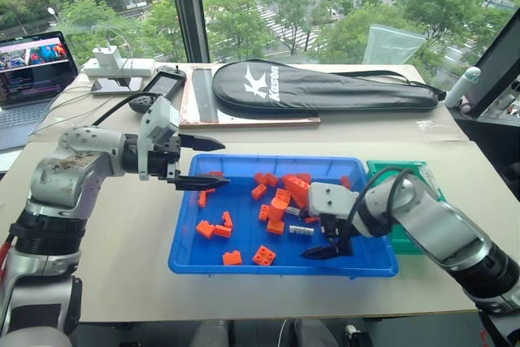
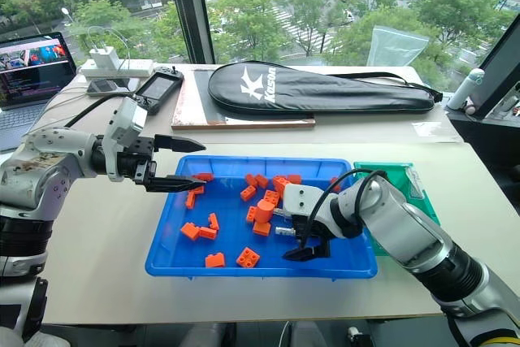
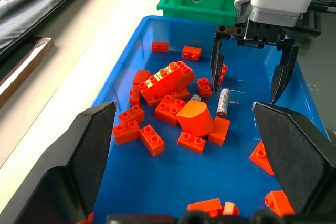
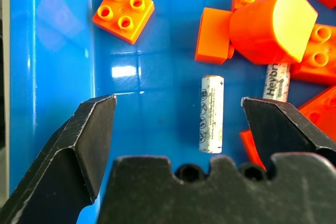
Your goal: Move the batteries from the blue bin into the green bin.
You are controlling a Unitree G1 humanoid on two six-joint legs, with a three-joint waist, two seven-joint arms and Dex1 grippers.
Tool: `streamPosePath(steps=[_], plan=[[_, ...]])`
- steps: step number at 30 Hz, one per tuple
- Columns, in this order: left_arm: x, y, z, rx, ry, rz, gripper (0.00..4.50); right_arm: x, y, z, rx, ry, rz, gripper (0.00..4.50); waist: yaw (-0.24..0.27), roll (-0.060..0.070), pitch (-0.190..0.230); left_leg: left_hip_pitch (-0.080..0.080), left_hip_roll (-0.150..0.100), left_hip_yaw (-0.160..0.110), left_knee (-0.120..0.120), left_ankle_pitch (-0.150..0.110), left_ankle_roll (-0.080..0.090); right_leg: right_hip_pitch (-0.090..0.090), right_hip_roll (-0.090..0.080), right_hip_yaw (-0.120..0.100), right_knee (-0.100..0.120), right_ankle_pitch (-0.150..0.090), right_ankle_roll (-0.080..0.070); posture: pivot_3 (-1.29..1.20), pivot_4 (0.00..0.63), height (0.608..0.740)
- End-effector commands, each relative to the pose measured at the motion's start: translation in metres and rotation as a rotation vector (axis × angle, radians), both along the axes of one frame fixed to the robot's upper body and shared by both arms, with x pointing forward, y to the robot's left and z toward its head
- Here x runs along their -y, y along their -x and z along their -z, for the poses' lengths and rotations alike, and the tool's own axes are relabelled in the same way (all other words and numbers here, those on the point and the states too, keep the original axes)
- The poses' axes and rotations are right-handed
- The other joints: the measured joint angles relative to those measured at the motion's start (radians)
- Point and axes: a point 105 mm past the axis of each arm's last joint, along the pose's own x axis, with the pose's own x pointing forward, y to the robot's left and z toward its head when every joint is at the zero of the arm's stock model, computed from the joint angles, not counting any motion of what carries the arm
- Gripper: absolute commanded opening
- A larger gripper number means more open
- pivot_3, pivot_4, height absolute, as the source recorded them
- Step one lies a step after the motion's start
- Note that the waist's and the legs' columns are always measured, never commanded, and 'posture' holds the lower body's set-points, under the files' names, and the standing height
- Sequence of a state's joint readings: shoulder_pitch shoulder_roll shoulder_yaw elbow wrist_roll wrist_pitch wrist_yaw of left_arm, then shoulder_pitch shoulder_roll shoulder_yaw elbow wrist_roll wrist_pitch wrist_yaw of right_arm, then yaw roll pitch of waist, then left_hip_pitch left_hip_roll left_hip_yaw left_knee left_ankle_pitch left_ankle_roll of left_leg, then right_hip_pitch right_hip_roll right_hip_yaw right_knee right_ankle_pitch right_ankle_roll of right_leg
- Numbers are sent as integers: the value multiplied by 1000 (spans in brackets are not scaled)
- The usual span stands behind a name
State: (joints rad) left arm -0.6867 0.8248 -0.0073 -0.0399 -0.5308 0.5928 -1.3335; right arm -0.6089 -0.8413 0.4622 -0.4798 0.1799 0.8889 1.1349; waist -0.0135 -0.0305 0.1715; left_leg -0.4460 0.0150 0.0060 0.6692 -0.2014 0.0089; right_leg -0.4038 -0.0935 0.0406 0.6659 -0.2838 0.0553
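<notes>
Tall windows with green treetops behind them back a pale table [image 1: 122, 241], where a black racket cover [image 1: 325, 87] lies along the far edge and a laptop [image 1: 32, 71] sits at the far left corner. Near the table's front edge rests the blue bin [image 1: 183, 258], scattered with orange toy bricks [image 1: 284, 193]. Touching its right end stands the green bin [image 1: 406, 175], close to the table's right edge and partly hidden by the right arm.

Two batteries show on the blue bin's floor, toward its right half. One battery [image 4: 211, 113] lies bare on the blue plastic, just beside a rounded orange block [image 4: 273, 24]. The second battery [image 4: 276, 81] lies next to it, one end tucked under that block. Whether more batteries lie among the bricks cannot be told.

Over the bin's right front part, the right gripper [image 1: 329, 241] points down with its fingers spread wide, holding nothing; the bare battery lies between its fingertips in the right wrist view, touching neither.

At the bin's far left corner, the left gripper [image 1: 207, 162] hangs above the rim, pointing toward the right, its fingers also spread apart and empty.
</notes>
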Motion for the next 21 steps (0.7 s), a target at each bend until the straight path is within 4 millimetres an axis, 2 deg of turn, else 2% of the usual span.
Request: streamPosePath(steps=[1,3,6,11,16,21], plan=[[0,3,-9,42,-12,10,4500,-1,-5,3,10,-2,33,4454,0,0,0,0,0,0,0,0,0,0,0,0,0,0,0,0,150,729],[0,3,-9,42,-13,11,4500,0,-9,7,11,1,50,4454,-1,0,0,0,0,0,0,0,0,0,0,0,0,0,0,0,150,729],[0,3,-9,42,-13,10,4500,0,-11,11,3,4,68,3668,0,0,0,0,0,0,0,0,0,0,0,0,0,0,0,0,150,729],[0,3,-10,39,-10,10,4500,1,-13,21,-7,36,77,2009,0,0,0,0,0,0,0,0,0,0,0,0,0,0,0,0,150,729],[0,4,-10,34,-7,16,4500,0,-13,12,39,36,61,285,0,0,0,0,0,0,0,0,0,0,0,0,0,0,0,0,150,729],[3,7,-13,14,14,52,4500,0,-8,-21,70,10,56,235,0,0,0,0,0,0,0,0,0,0,0,0,0,0,0,0,150,729]])
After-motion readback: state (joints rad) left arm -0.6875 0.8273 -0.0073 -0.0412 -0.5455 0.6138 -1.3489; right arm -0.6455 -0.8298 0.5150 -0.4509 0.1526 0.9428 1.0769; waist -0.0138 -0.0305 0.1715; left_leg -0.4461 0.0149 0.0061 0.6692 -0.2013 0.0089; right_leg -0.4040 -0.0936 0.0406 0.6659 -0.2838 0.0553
